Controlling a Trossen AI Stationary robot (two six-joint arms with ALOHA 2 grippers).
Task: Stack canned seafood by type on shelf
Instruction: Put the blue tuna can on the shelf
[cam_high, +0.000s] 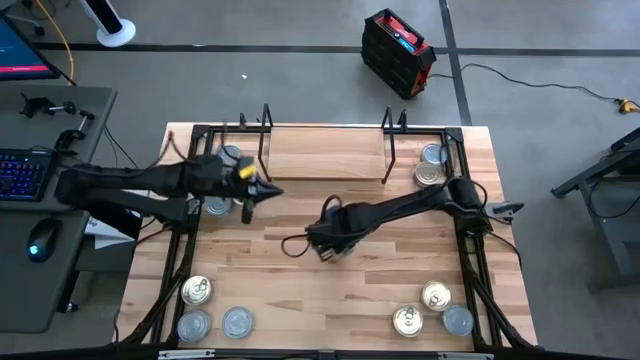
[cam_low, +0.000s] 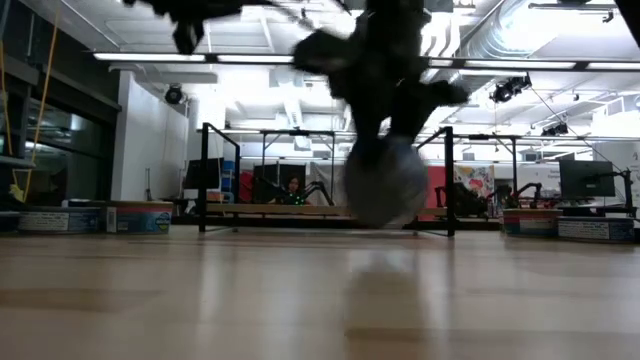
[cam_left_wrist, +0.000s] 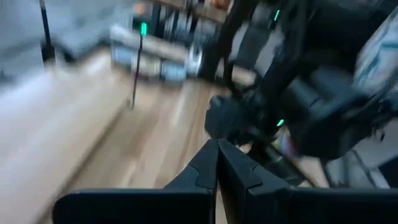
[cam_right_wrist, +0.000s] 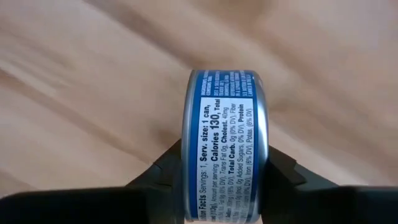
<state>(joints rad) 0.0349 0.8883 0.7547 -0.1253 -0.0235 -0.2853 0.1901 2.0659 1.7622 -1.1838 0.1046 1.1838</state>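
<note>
The right gripper is near the middle of the table, slightly toward 9 o'clock from the centre. Its two fingers are clamped on a blue-labelled tin, one finger on each flat face, so the tin stands on its edge. In the low view this tin hangs above the tabletop, apart from it.

The left gripper is at about 10 o'clock from the table centre, just before the shelf. Its fingers are pressed together and there is nothing between them.

The shelf stands at 12 o'clock, at the far edge of the table, and its wooden board is bare. The other tins lie in four groups:
- At 10 o'clock, beside the left end of the shelf, some tins, partly hidden by the left arm.
- At 2 o'clock, beside the right end of the shelf, two tins.
- At 7 o'clock, near the front corner, one gold tin and two silver ones.
- At 5 o'clock, two gold tins and one silver tin.
</note>
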